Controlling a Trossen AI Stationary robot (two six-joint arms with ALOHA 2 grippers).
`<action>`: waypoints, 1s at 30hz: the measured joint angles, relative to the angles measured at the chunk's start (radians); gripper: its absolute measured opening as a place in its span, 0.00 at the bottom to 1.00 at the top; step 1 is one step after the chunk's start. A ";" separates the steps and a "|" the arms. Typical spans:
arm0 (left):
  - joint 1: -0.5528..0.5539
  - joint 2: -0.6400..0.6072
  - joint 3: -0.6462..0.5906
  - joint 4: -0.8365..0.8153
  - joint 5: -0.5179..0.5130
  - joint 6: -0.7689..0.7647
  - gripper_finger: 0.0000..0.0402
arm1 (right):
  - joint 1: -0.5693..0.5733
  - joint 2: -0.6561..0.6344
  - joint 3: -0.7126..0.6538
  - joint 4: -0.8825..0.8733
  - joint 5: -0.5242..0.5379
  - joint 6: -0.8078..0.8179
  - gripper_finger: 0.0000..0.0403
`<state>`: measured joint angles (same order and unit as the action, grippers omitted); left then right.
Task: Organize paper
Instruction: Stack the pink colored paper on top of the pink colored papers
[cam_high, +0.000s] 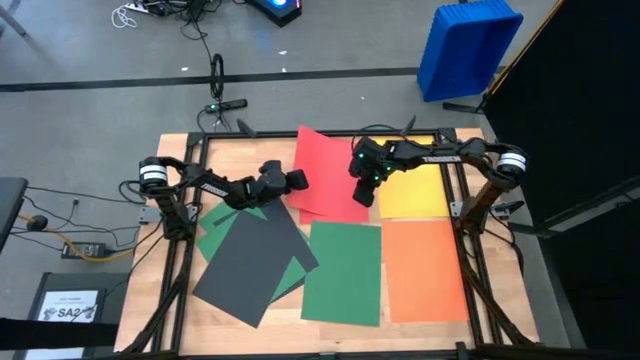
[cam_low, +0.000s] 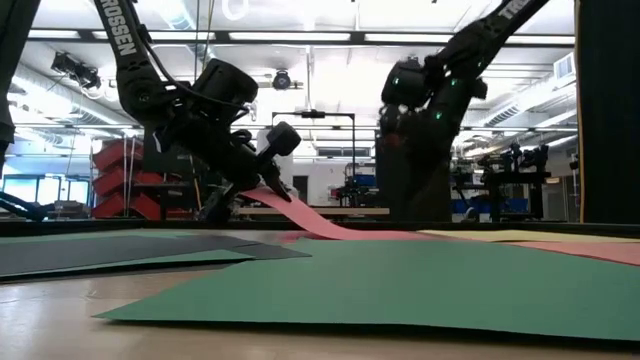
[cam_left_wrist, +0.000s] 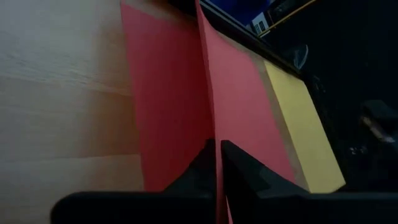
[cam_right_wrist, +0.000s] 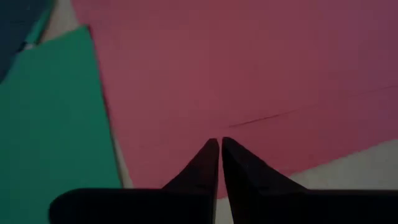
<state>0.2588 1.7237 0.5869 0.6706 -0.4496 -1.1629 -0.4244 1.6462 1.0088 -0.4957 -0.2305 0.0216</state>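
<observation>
A red sheet (cam_high: 330, 172) lies at the table's far middle, with a yellow sheet (cam_high: 412, 192) to its right. An orange sheet (cam_high: 425, 268) and a green sheet (cam_high: 343, 272) lie nearer. A dark grey sheet (cam_high: 250, 262) covers another green sheet (cam_high: 222, 226) at the left. My left gripper (cam_high: 297, 181) is shut on the red sheet's left edge. My right gripper (cam_high: 365, 192) is shut over the red sheet's right part (cam_right_wrist: 249, 74). My left gripper pinches the red sheet's left edge (cam_left_wrist: 214, 134) between its two fingers, coming slanting from the table's left. That edge is raised off the table (cam_low: 285, 205). The sheet slopes down from it, and its right part lies flat. My right gripper points down at the red sheet; whether its shut fingertips (cam_right_wrist: 211, 155) touch it I cannot tell.
A black frame (cam_high: 462, 190) runs round the wooden table top (cam_high: 160, 300). A blue bin (cam_high: 465, 45) stands on the floor beyond the far right corner. A white sheet marked SA2 (cam_high: 72, 308) lies left of the table.
</observation>
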 joint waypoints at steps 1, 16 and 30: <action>0.000 0.000 0.000 0.001 0.000 0.000 0.00 | 0.000 -0.016 0.001 -0.018 0.003 -0.025 0.00; -0.112 -0.001 0.000 -0.106 -0.180 -0.098 0.00 | 0.064 -0.029 -0.051 0.026 0.193 -0.149 0.00; -0.146 -0.001 0.064 -0.193 -0.194 -0.100 0.00 | 0.025 -0.028 -0.051 -0.124 0.216 -0.162 0.00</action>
<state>0.1130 1.7229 0.6507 0.4774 -0.6439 -1.2627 -0.3998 1.6184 0.9573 -0.6196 -0.0141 -0.1403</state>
